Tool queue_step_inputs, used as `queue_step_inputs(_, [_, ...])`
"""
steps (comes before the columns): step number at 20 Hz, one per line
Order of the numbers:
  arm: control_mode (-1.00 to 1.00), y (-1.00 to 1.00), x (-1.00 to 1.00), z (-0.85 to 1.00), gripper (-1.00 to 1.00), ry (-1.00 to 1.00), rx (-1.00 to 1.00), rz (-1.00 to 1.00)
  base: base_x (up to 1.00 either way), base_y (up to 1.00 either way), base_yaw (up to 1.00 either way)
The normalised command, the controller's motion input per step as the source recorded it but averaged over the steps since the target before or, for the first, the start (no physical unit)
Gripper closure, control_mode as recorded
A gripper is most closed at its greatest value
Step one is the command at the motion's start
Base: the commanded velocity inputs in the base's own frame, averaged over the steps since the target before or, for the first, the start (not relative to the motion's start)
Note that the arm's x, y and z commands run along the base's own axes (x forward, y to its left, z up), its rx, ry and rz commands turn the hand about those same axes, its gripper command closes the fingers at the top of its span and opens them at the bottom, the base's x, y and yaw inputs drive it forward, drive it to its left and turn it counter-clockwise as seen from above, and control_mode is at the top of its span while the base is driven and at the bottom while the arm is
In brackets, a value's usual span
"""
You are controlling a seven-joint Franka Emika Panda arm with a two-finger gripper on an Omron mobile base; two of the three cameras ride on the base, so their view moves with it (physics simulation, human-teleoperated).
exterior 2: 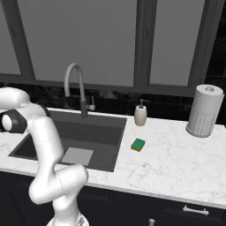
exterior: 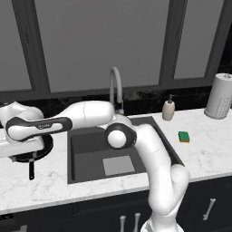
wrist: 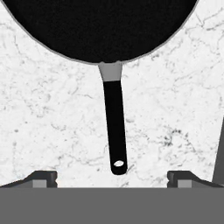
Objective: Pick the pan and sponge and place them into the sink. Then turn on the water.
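Note:
The black pan [wrist: 100, 26] lies on the white marble counter left of the sink [exterior: 88, 142], its straight handle [wrist: 115, 127] pointing toward the counter's front edge. My gripper [wrist: 113, 179] hovers open above the handle's end, with a fingertip [wrist: 43, 178] to either side and well apart from it. In the left base view my arm reaches left over the sink and covers most of the pan [exterior: 45, 145]; its handle [exterior: 31, 170] sticks out below. The green sponge [exterior: 183, 136] [exterior 2: 138, 144] rests on the counter right of the sink [exterior 2: 101, 132]. The grey gooseneck faucet [exterior: 115, 88] [exterior 2: 75, 84] stands behind the basin, no water running.
A soap dispenser bottle [exterior: 168, 109] [exterior 2: 141, 114] stands behind the sink's right corner. A paper towel roll [exterior: 220, 96] [exterior 2: 203, 110] stands far right by the wall. Dark windows back the counter.

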Motion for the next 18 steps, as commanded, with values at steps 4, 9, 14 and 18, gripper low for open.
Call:
queue_step_inputs(4, [-1.00, 0.00, 0.00, -0.25, -1.00, 0.01, 0.00, 0.00, 0.00, 0.00, 0.00])
queue_step_inputs(9, [-1.00, 0.00, 0.00, -0.58, -1.00, 0.00, 0.00, 0.00, 0.00, 0.00, 0.00])
queue_step_inputs(14, [-1.00, -0.01, 0.01, -0.46, -1.00, 0.00, 0.01, 0.00, 0.00, 0.00, 0.00])
queue_step_inputs(18, [-1.00, 0.00, 0.18, -0.15, -1.00, 0.00, 0.00, 0.00, 0.00, 0.00, 0.00])
